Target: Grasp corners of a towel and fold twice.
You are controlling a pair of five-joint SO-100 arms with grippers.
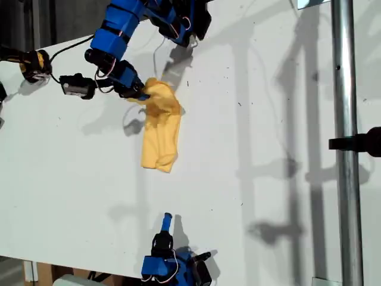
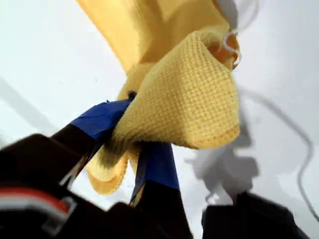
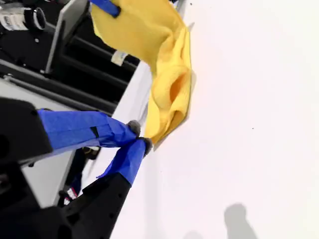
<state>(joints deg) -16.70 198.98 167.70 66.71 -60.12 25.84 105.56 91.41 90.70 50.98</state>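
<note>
My first gripper point(image 1: 141, 94) had its jaws clamped on one end of the towel point(image 1: 161, 132), lifting it off the white tabletop point(image 1: 268, 149) toward the exterior view's upper left, the rest trailing down flat. My second gripper point(image 3: 140, 137) sat near the bottom edge, jaws closed on nothing.

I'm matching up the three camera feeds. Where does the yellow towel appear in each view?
Exterior view: the towel lies bunched on the white table, upper centre-left, its top end pinched by my first gripper.
First wrist view: it fills the upper middle, clamped in the blue jaws.
Second wrist view: it hangs at upper centre, beyond my second gripper.
Shared landmark: the white table.
</note>
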